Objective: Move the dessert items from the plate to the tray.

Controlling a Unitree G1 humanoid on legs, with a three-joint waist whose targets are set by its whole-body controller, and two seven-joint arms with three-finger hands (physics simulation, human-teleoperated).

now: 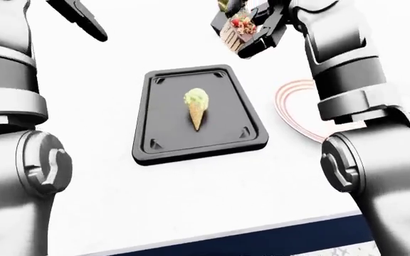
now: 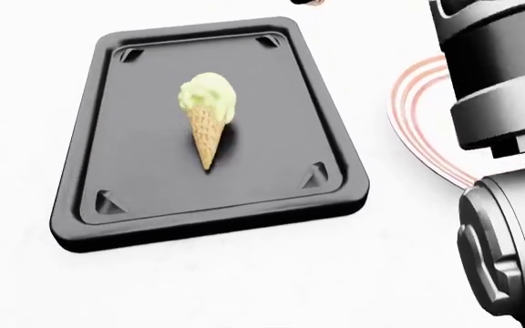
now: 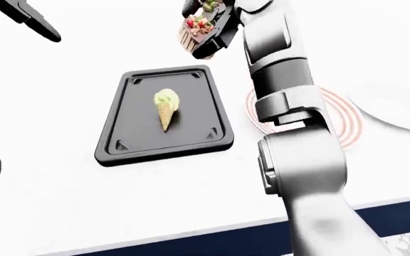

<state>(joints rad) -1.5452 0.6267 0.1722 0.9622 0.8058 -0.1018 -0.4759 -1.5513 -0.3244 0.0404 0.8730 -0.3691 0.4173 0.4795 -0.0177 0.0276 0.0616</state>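
Nearest the camera, along the bottom of the left-eye view, runs the dark blue edge strip point(image 1: 262, 239) of the white table point(image 1: 155, 208). Above that edge lies the flat black rectangular tray with a raised rim point(image 1: 142, 144), which serves here as the landmark.

In the middle of the tray lies a pale green ice cream scoop on a tan waffle cone point(image 2: 205, 119), on its side, the scoop toward the top of the head view and the cone's tip toward the bottom. It touches nothing but the tray floor.

Just right of the tray, apart from it, sits the white round plate with thin pink rings point(image 3: 347, 114). The right arm crosses over it, so most of its surface is hidden, and what shows is bare.

Above the tray's upper right corner, the right hand point(image 1: 251, 29) is raised off the table with its dark fingers point(image 1: 262, 44) closed round a small brown dessert topped with red berries point(image 1: 237, 29), possibly a slice of cake; the render is too small to be sure. The dessert hangs clear of both plate and tray.

Above and to the left of the tray, well apart from it, the left hand point(image 1: 84, 18) shows only as dark fingers pointing down toward the tray; whether they are spread or pressed together cannot be told. It holds nothing visible.
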